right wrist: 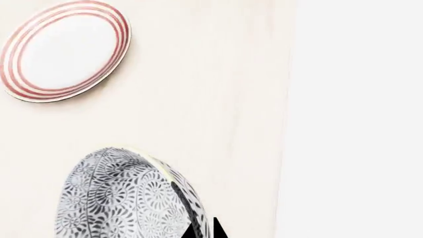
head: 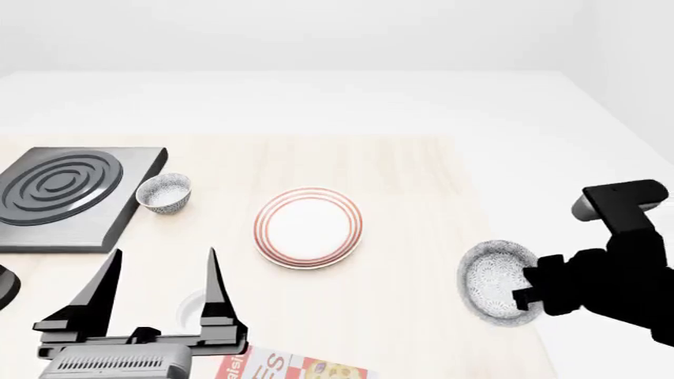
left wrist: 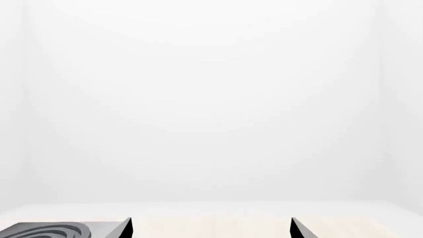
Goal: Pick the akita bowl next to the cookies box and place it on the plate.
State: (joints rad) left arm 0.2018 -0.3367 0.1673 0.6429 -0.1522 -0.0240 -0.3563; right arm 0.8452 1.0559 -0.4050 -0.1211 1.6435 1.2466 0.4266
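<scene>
— Inspector: Right gripper (head: 523,289)?
— Aide: Clamped on the akita bowl's (head: 495,281) rim, bowl tilted, right of the plate (head: 308,227); the head view and the wrist view show its patterned underside.
— Inspector: Left gripper (head: 160,286)?
— Aide: Fingers spread, nothing between; cookies box (head: 290,368) just beside.

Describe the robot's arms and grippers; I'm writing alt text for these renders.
Both are matte black with no cables, sleeves or markings in view. The left gripper has two long, flat, tapering fingers rising from a black crossbar, with a grey ribbed block beneath it. The right gripper is a chunky, angular black body topped by a dark grey, rounded cylindrical piece.
</scene>
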